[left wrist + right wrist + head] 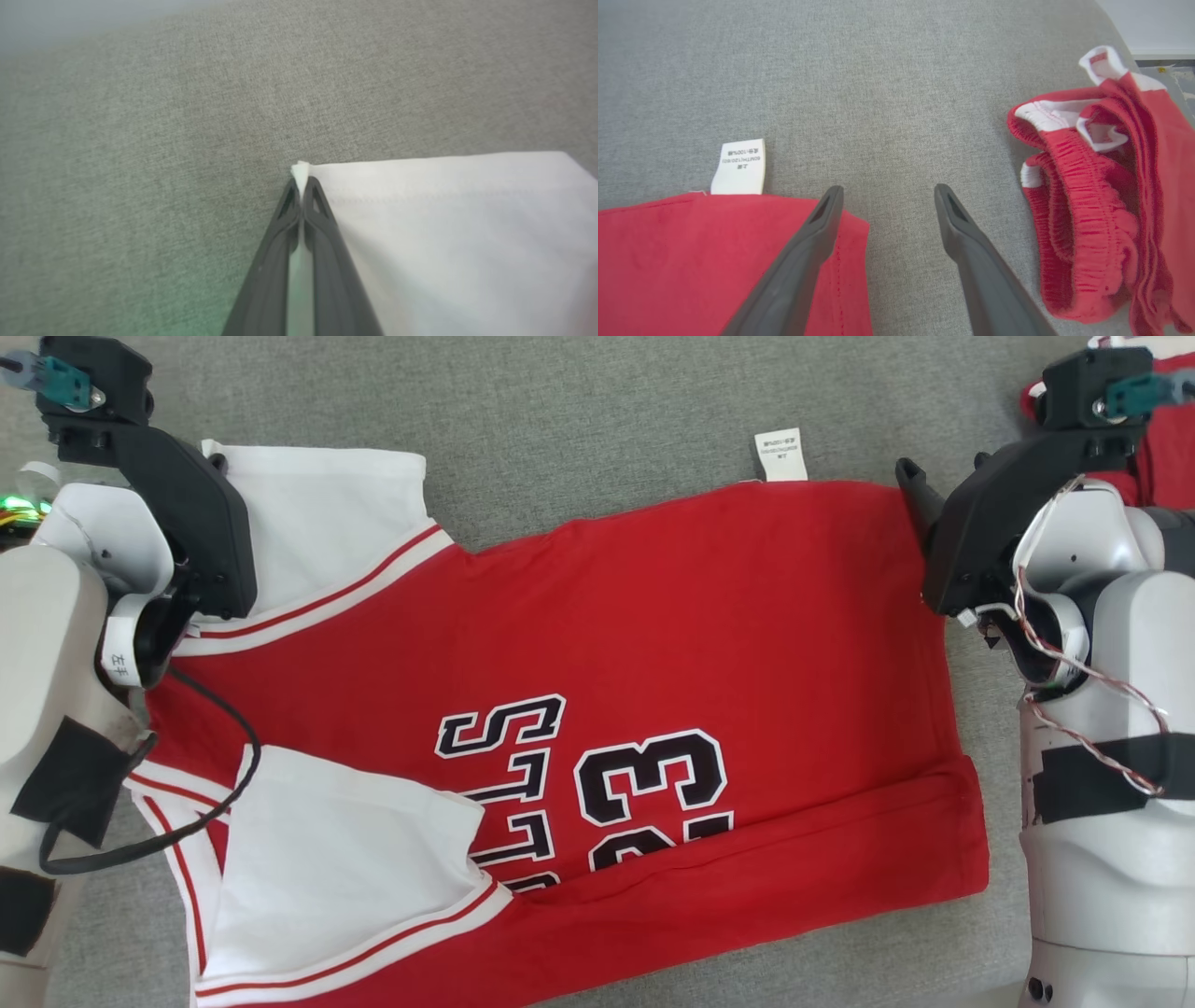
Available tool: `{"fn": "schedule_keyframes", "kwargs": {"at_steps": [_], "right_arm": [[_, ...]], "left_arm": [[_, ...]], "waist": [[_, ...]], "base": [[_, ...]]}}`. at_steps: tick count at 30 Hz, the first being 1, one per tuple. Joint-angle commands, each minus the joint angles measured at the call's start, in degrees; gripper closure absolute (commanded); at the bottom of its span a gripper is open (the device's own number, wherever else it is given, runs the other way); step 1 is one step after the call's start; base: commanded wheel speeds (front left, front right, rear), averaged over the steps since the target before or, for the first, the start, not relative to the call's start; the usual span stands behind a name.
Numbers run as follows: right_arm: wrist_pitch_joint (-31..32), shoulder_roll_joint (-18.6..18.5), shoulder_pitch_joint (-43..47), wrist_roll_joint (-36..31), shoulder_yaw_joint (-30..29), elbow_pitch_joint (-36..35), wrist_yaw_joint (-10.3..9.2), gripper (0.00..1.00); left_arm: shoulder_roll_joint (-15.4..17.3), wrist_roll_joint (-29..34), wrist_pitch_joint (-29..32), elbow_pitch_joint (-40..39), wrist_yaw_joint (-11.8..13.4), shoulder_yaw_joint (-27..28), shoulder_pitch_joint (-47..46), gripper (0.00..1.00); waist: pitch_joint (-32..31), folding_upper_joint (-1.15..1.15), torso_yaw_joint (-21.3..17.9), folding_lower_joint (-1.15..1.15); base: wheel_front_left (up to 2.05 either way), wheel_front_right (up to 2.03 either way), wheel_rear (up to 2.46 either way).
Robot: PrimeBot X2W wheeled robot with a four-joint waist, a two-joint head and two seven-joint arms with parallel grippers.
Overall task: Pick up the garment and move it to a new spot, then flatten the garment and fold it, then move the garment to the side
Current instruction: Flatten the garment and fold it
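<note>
A red jersey [597, 644] with white sleeves and black lettering lies spread on the grey surface [597, 411], its near side folded over along the near edge. My left gripper [302, 179] is shut on the corner of the far white sleeve [458, 224], pinching a bit of cloth between the fingertips. My right gripper [887, 193] is open just above the jersey's far right corner [845, 233], one finger over the red cloth, the other over bare surface. A white care label [739, 167] sticks out from the far edge.
A crumpled pair of red shorts [1106, 186] with white trim lies on the grey surface to the right of my right gripper, close to the surface's edge. Both pale forearms [56, 644] frame the jersey at left and right.
</note>
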Motion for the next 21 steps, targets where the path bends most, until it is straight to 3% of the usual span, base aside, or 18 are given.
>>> {"fn": "schedule_keyframes", "kwargs": {"at_steps": [1, 9, 21], "right_arm": [[0.88, 0.20, -0.45, -0.47, 0.02, 0.59, -0.15, 0.00], [7.60, -0.11, -0.17, -0.47, 4.61, 3.28, -0.15, 0.00], [5.95, -1.60, 4.11, 4.48, 12.05, 0.69, -0.01, 0.00]], "left_arm": [[0.94, 0.20, 0.33, 0.84, 0.50, -0.09, 1.62, 1.00], [0.62, -0.47, 0.62, -0.65, 0.74, -0.44, 1.70, 1.00], [1.59, -1.12, 1.40, -2.42, 1.33, -0.44, 2.07, 1.00]], "waist": [[0.21, 0.00, 0.21, 0.00], [0.78, 0.00, 1.16, 0.00], [1.24, 0.00, 1.04, 0.00]], "base": [[0.00, 0.00, 0.00], [0.00, 0.00, 0.00], [0.00, 0.00, 0.00]]}}
